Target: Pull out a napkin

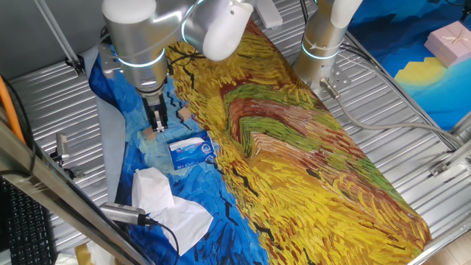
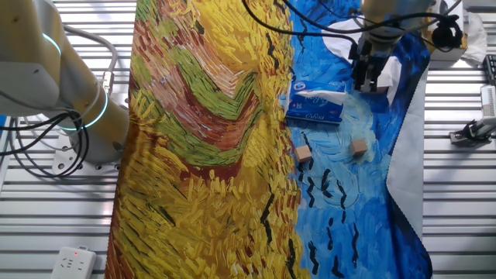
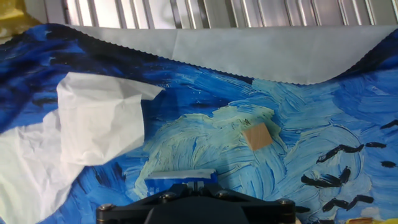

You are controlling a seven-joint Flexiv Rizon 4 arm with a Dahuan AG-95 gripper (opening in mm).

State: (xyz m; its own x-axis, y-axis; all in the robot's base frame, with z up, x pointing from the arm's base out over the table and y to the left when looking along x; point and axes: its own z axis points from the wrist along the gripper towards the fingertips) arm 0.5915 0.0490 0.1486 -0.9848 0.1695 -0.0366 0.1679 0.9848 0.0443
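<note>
While the pincer (image 1: 157, 125) hangs above the painted cloth (image 1: 309, 147) on the table, it stands just beside the blue-and-white tissue pack (image 1: 192, 152), on the side away from the yellow field. Its fingers are pressed together; nothing shows between them.

A creased white napkin (image 1: 152, 185) already lies flat on the cloth near the pack, partly over a larger white tissue wad (image 1: 184, 218). In the other fixed view a white tuft (image 2: 322, 94) shows at the top slot of the pack; this is judged to be the next sheet to draw.

To do the step well:
- Centre the pincer over the tuft, not over the plastic wrap.
- Descend until the fingertips flank the tuft only.
- Grip lightly; thin paper tears easily.
- Pull straight up and slowly, since the light pack may lift with the sheet.
- Avoid the small brown blocks (image 2: 303, 155) nearby.
</note>
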